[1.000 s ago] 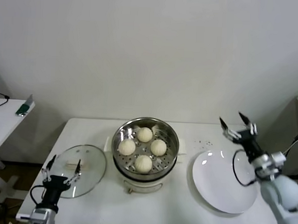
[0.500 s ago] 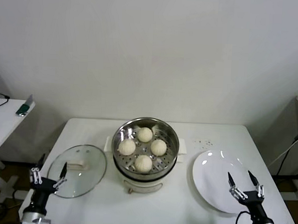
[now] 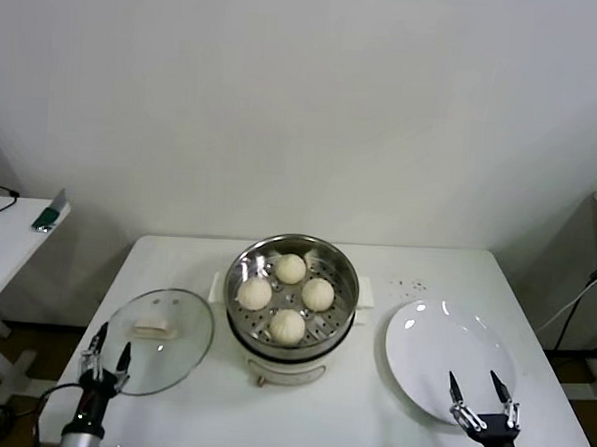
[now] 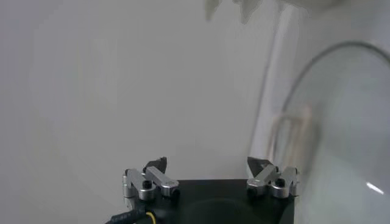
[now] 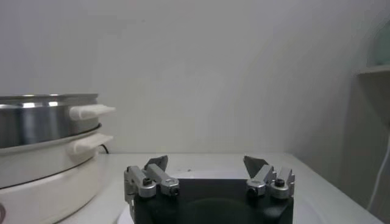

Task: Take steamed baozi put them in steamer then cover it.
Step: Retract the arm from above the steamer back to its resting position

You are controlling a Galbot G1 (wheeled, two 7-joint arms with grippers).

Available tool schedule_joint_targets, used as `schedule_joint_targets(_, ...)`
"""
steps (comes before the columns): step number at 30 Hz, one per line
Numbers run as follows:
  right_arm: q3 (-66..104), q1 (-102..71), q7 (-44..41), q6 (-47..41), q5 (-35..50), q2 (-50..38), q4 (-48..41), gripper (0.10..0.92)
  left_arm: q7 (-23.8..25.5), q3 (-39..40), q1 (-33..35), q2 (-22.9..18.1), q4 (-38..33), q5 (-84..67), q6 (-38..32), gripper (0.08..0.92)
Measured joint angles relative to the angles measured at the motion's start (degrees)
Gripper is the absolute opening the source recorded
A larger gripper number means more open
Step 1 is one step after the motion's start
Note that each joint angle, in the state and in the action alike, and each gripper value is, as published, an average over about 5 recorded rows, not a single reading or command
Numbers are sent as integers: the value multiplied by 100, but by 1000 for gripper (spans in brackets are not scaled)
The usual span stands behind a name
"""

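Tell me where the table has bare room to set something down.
Bare patches: the back strip on either side of the round steel steamer, and the front edge between the clear glass lid and flat white plate. The middle is crowded.

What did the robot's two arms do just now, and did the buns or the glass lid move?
The right gripper swung from high beside the flat white plate down to the table's near edge, open and empty. The left gripper drew back slightly beside the round clear glass lid, also open. Nothing was grabbed or let go. The four cream-white dough buns stayed in the shiny steel steamer basket, and the lid stayed on the table.
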Motion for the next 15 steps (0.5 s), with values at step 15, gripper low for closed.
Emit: schedule_joint_targets(15, -51, -147, 14, 165, -113, 222, -60, 823, -82, 268, -675, -140, 757, 914, 465, 823)
